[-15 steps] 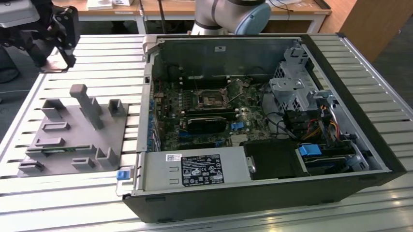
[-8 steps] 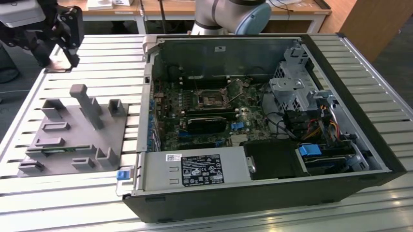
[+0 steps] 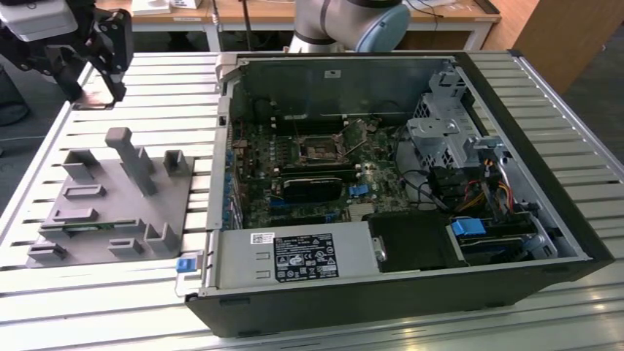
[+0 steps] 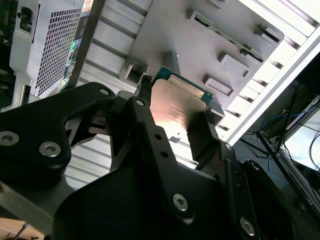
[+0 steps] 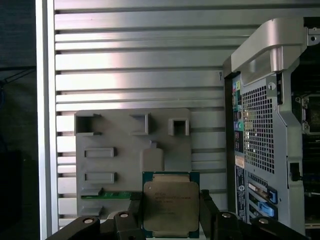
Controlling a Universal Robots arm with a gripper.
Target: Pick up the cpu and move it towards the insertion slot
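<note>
I've got the cpu (image 5: 170,206) clamped by its two side edges in the gripper (image 5: 169,212), jaws closed to the chip's width, metal top facing the first wrist camera. In both wrist views it hangs above the grey holder tray (image 5: 125,150), clear of it, so the pick looks done. In the exterior view the gripper (image 3: 102,91) sits up at that view's far left, well apart from the insertion slot (image 3: 319,148) inside the open computer case (image 3: 410,292). Travel to the slot is all left.

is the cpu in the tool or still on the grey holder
In the tool: both wrist views show its fingers clamping the cpu at opposite edges, held above the grey holder.
</note>
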